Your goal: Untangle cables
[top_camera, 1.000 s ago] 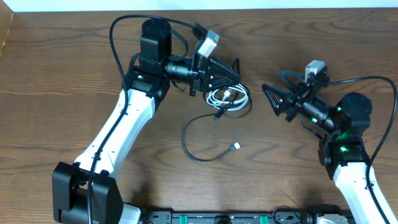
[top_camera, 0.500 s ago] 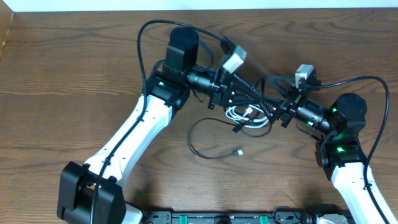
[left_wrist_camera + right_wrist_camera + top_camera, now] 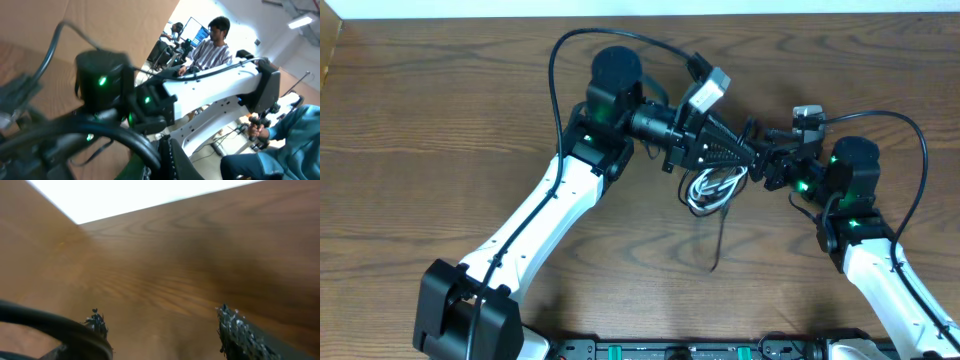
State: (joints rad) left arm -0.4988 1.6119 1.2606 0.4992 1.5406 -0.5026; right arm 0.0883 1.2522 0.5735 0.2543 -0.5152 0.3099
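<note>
In the overhead view the cables (image 3: 712, 186) hang as a small bundle: a white coil with black cord looped through it, and one black cord (image 3: 717, 240) dangling down toward the table. My left gripper (image 3: 745, 157) points right with its fingers together on the top of the bundle. In the left wrist view its fingers (image 3: 167, 161) look closed, and the cables are hidden there. My right gripper (image 3: 767, 165) sits well below the left one. In the right wrist view its fingers (image 3: 162, 322) stand wide apart with only bare table between them.
The wooden table (image 3: 440, 120) spreads to all sides. Thick black arm wires (image 3: 910, 130) arc over the left arm (image 3: 560, 60) and the right arm. A black rail (image 3: 660, 350) runs along the front edge. The left wrist view looks straight at the right arm (image 3: 100, 85).
The left gripper moved right and lifted the cable bundle, so the black loop now hangs straight. The right gripper moved down.
</note>
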